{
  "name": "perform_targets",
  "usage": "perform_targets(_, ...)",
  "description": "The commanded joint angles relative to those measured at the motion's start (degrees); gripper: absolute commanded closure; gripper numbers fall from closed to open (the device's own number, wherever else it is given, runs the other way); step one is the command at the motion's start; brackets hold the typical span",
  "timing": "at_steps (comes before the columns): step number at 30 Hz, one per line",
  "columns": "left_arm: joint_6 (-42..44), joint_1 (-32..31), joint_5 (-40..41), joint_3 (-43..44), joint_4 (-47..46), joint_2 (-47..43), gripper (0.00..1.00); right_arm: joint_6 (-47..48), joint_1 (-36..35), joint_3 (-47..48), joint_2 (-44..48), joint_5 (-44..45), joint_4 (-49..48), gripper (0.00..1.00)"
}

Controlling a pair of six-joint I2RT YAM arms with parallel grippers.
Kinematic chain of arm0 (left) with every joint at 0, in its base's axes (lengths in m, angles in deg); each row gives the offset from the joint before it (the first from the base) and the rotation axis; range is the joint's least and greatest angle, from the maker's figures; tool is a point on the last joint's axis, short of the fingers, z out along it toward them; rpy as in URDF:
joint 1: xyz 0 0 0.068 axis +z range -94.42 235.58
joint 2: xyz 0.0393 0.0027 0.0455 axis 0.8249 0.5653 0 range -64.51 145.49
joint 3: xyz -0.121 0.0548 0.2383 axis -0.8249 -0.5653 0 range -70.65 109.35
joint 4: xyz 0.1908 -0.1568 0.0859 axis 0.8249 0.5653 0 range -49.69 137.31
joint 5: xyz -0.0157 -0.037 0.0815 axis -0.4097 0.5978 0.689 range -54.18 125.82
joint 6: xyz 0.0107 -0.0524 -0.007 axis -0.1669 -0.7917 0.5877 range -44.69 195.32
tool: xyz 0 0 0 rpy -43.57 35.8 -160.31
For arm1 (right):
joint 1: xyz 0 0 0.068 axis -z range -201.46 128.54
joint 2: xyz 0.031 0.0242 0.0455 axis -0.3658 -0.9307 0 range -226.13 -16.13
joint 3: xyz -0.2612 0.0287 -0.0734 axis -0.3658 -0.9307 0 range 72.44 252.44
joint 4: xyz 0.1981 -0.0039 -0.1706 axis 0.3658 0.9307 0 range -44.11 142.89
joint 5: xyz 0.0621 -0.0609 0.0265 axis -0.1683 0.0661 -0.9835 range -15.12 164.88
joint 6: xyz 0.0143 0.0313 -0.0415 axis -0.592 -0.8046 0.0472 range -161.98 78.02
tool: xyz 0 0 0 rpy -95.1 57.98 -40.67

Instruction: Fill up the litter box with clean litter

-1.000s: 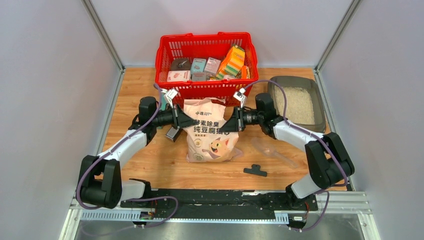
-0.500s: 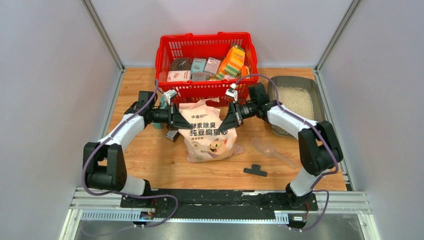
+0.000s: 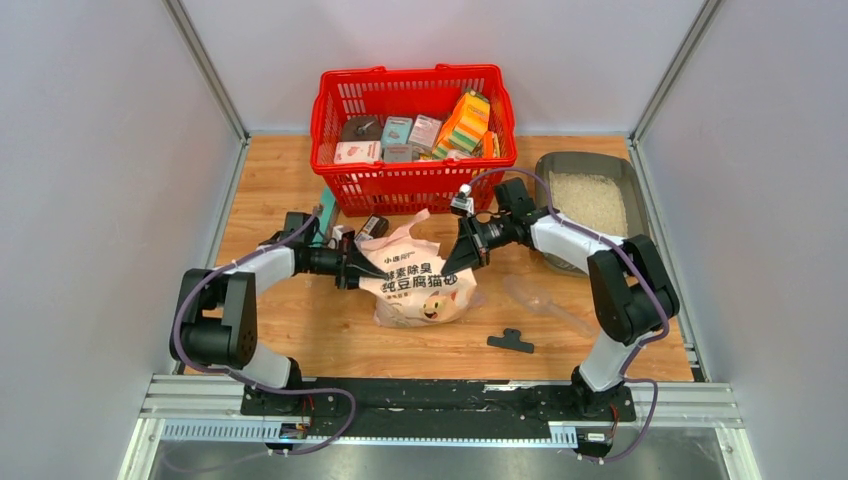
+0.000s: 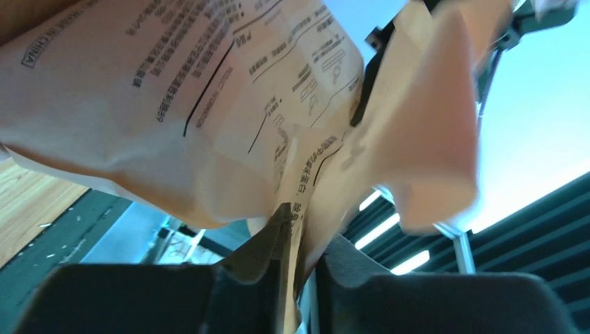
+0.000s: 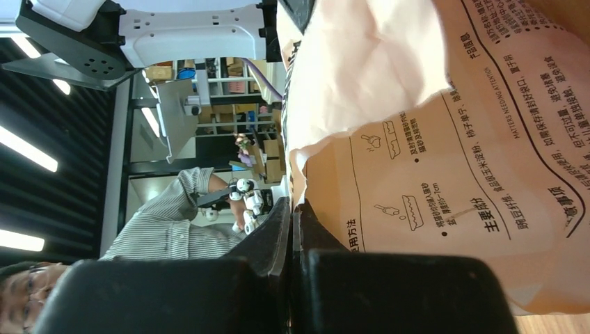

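The pinkish cat-print bag (image 3: 420, 285) slumps on the table between both arms. My left gripper (image 3: 362, 266) is at its left top corner. In the left wrist view its jaws (image 4: 303, 224) stand slightly apart, so it is open, with the bag's edge (image 4: 209, 104) still between them. My right gripper (image 3: 456, 260) is shut on the bag's right top edge (image 5: 452, 174), its fingers (image 5: 278, 223) pressed together. The grey litter box (image 3: 633, 215) sits at the right and holds clean litter (image 3: 590, 200).
A red basket (image 3: 412, 178) full of boxes stands just behind the bag. A clear scoop (image 3: 545, 300) and a black clip (image 3: 511, 341) lie right of the bag. A teal item (image 3: 327, 210) leans by the basket's left corner.
The left gripper came down and toward the near edge with the bag, which sank and slumped onto the table. The left jaws eased apart a little.
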Motion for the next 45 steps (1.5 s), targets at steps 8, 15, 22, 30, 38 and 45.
perform_targets(8,36.97,2.01,13.78,24.27,25.65,-4.03,0.54,-5.83,0.41,2.12,0.41,-7.83,-2.1,1.0)
perform_targets(15,69.09,1.48,34.8,15.97,19.06,-26.43,0.32,-7.94,0.59,4.4,-1.43,-7.66,-3.85,1.0)
perform_targets(22,75.65,-3.0,40.05,17.26,10.05,-29.28,0.27,-7.08,0.59,4.49,-1.0,-7.66,-3.77,1.0)
perform_targets(30,49.63,0.25,31.57,10.08,8.15,-32.77,0.21,2.32,1.29,5.37,2.16,1.39,1.68,0.94)
perform_targets(38,37.39,-1.33,26.12,2.24,-4.62,-31.03,0.21,5.76,0.85,2.3,4.01,7.28,-1.28,0.58)
perform_targets(45,29.92,-2.91,23.57,-1.98,-18.15,-26.46,0.24,1.64,-0.47,-4.73,8.23,11.32,-12.1,0.52)
